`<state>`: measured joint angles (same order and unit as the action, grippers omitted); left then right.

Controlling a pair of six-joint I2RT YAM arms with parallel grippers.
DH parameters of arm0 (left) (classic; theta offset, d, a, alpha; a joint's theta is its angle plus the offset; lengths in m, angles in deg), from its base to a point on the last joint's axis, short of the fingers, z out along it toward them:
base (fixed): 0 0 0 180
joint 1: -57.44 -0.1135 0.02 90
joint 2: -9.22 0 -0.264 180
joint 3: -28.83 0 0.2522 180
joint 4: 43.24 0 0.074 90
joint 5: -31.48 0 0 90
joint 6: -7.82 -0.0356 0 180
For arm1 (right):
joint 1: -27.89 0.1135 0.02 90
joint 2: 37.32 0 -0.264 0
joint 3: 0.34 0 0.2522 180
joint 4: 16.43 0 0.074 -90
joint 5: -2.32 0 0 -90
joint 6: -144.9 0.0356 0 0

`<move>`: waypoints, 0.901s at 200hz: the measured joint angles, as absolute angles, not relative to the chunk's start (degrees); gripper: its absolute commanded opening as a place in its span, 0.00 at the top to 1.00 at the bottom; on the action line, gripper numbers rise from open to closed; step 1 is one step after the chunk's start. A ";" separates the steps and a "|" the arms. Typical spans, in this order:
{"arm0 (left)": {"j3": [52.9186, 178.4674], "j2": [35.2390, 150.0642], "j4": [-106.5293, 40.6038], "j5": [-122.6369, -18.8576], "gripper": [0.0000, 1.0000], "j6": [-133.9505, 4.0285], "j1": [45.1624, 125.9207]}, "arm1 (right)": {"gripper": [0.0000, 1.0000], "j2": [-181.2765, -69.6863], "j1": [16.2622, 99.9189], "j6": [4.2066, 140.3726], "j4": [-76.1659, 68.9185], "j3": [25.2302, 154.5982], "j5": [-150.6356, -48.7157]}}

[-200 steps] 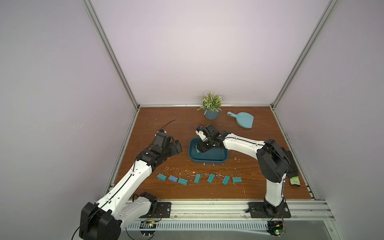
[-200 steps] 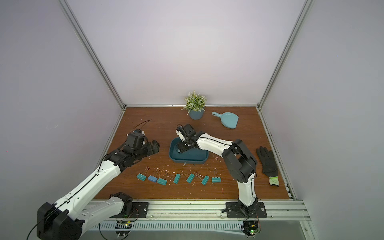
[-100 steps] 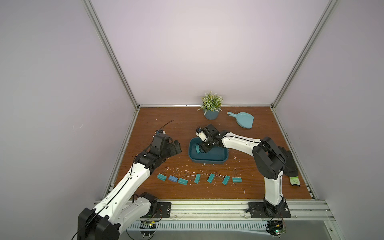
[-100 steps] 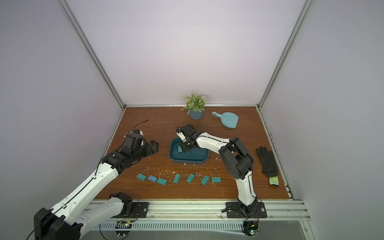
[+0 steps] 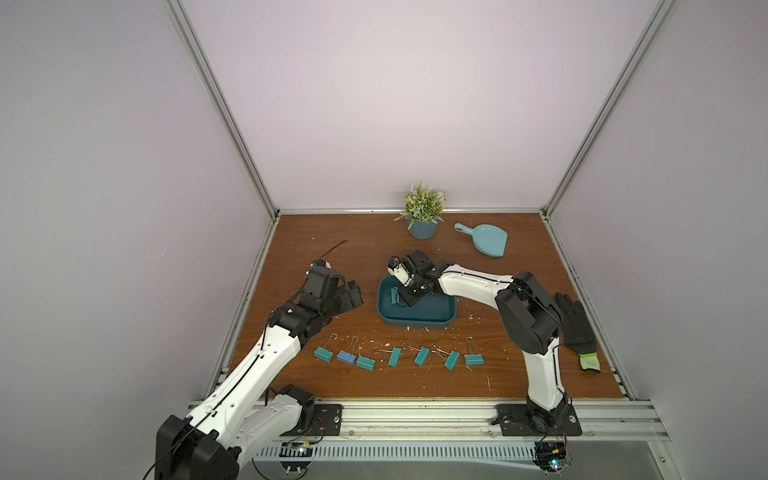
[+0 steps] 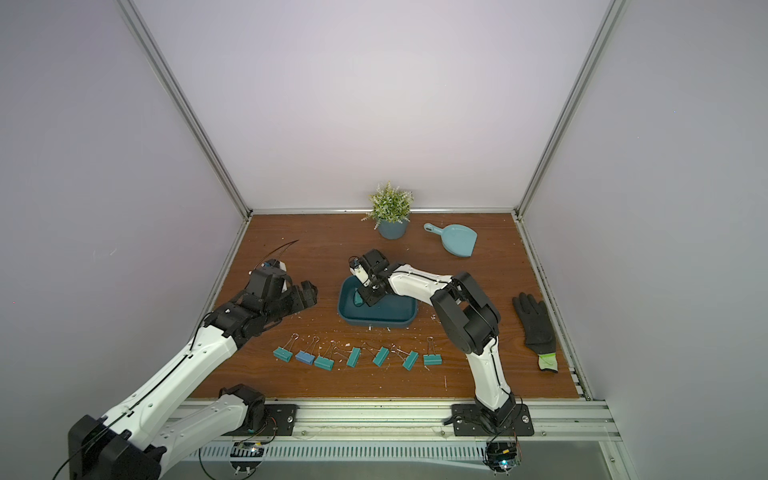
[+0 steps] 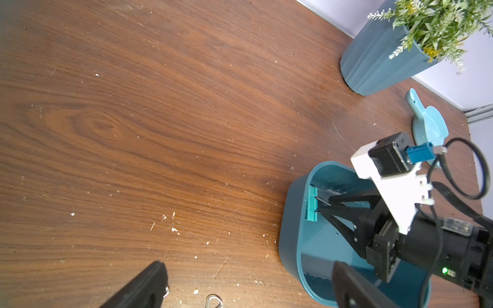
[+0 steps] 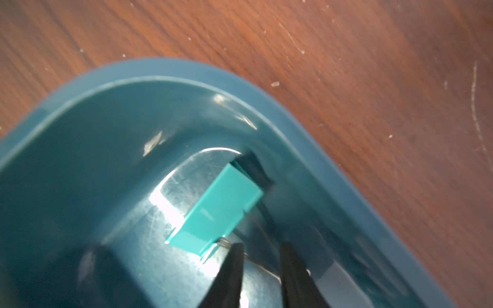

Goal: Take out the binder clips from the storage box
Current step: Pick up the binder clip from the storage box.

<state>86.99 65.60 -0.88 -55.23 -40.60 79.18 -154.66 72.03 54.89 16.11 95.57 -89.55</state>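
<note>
reaches into the storage box (image 5: 415, 321) with the right tool (image 8: 260, 248), jaws narrowed to a small gap by the wire handle (image 8: 225, 243) of one teal binder clip (image 8: 216, 210) near a corner; cannot tell if gripped. holds the left tool (image 5: 349, 297) wide open, empty, above the worktop (image 5: 519, 374). leaves seven binder clips (image 5: 394, 357) in a row before the box.

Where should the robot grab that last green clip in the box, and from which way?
Grab the silver wire handle, not the teal body. The clip lies near the storage box's end wall with its handle pointing toward the box's middle. So come from above on that open side, where the right gripper is.
</note>
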 measured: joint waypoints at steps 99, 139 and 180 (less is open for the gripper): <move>86.97 66.08 -0.88 -55.23 0.00 -40.53 79.18 | 0.77 -151.29 74.06 57.19 15.26 91.49 -89.90; 86.97 66.08 -0.88 -55.23 0.00 -40.40 79.18 | 0.73 -151.16 73.71 55.48 15.28 91.55 -88.45; 86.88 66.06 -0.86 -55.23 0.00 -40.36 79.18 | 0.73 -151.20 73.01 53.43 15.37 92.43 -87.91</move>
<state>86.88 66.06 -0.86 -55.23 -40.36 79.18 -151.20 73.01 53.43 15.37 92.43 -87.91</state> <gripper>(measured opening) 0.996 0.268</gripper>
